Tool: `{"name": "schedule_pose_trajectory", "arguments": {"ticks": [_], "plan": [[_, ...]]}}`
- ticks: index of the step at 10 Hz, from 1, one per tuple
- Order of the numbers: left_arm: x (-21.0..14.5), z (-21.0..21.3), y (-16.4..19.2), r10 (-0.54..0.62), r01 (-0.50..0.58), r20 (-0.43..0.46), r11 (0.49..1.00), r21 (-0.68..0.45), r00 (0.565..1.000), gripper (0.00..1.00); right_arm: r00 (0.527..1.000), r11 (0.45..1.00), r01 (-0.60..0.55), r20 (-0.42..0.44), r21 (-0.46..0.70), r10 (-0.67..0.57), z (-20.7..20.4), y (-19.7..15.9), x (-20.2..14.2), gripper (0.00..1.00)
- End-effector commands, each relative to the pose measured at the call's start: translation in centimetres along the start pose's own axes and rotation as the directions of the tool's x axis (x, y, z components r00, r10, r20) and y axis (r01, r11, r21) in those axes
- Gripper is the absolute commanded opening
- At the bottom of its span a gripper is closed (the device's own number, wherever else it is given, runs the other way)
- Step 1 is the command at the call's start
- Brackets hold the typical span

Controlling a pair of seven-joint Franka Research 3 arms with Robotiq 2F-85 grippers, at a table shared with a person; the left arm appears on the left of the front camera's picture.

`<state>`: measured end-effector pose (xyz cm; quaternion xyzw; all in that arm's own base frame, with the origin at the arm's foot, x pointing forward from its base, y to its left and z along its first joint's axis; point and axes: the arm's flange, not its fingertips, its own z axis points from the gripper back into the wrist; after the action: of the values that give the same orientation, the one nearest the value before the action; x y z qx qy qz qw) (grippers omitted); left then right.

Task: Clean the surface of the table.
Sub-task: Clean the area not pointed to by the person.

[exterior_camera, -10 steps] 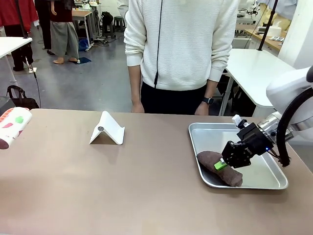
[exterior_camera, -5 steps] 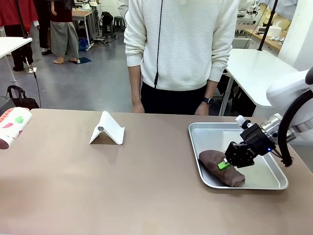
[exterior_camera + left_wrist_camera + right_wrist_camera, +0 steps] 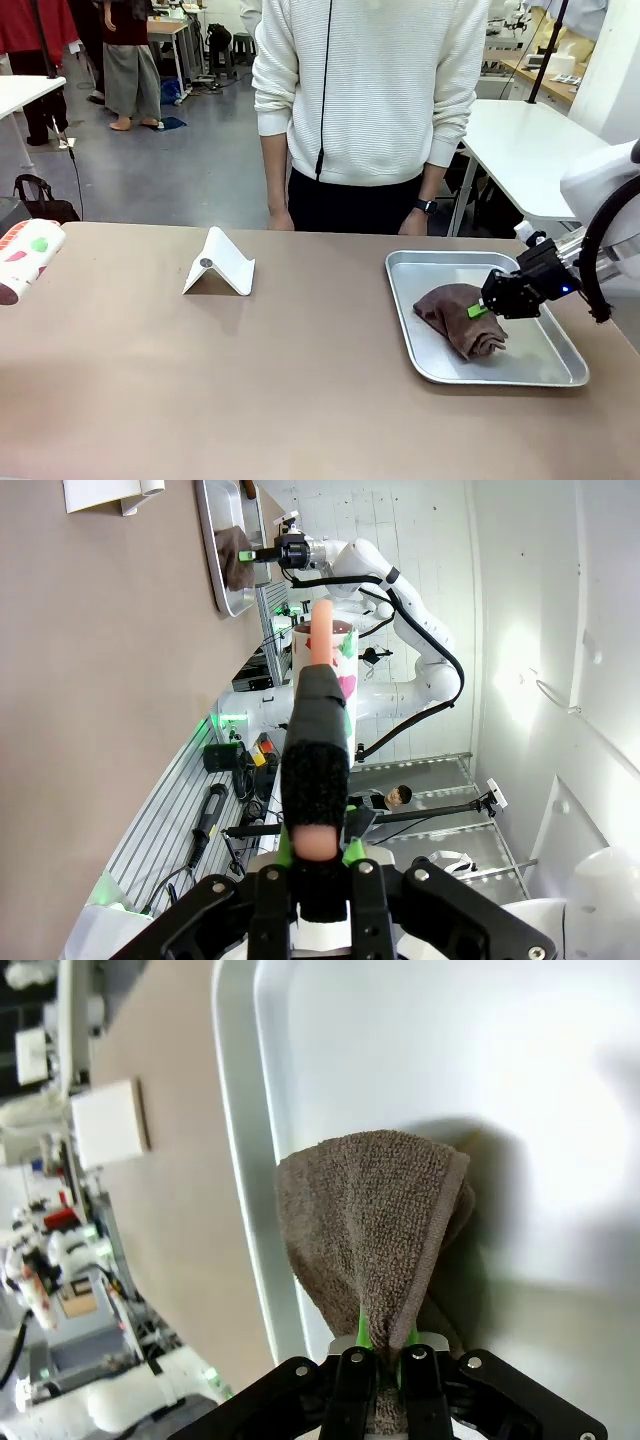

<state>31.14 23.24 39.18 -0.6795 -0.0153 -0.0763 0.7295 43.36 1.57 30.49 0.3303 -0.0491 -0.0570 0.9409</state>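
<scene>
The right gripper (image 3: 478,310) is clamped tight on a bunched brown towel (image 3: 455,318) inside the metal tray (image 3: 540,350), at the right of the frame. The tray sits on the tan table (image 3: 250,380), which spans the lower frame. The left gripper (image 3: 318,700) is pressed closed, perhaps on something pink.

Table (image 3: 200,390): smooth, matt tan-brown top, no glare anywhere on it. Tray (image 3: 540,350): bare metal with a dull satin sheen, brighter along the rolled rim and washed to near white in the right wrist view; the cloth (image 3: 462,318) in it is brown terry, rough looped nap with a stitched hem. Stand (image 3: 222,266): white, smooth, low gloss, probably plastic, though the front view cannot rule out stiff card.
</scene>
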Motion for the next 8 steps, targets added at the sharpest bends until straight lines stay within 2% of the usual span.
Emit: {"name": "schedule_pose_trajectory", "arguments": {"ticks": [1,5,8], "plan": [[0.0,0.0,-0.5,0.001,-0.001,0.017,1.000,-0.013,1.000,0.19,0.995,0.999,0.022,0.092,0.032,-0.025,-0.8,-0.6,1.5,0.07],[0.0,0.0,-0.5,0.001,-0.001,0.017,1.000,-0.013,1.000,0.19,0.968,0.998,0.035,0.250,-0.046,-0.023,0.5,-2.5,3.9,0.07],[0.0,0.0,-0.5,0.001,-0.001,0.017,1.000,-0.013,1.000,0.19,0.951,0.996,0.055,0.307,-0.070,-0.031,1.8,-3.4,5.1,0.07]]}}
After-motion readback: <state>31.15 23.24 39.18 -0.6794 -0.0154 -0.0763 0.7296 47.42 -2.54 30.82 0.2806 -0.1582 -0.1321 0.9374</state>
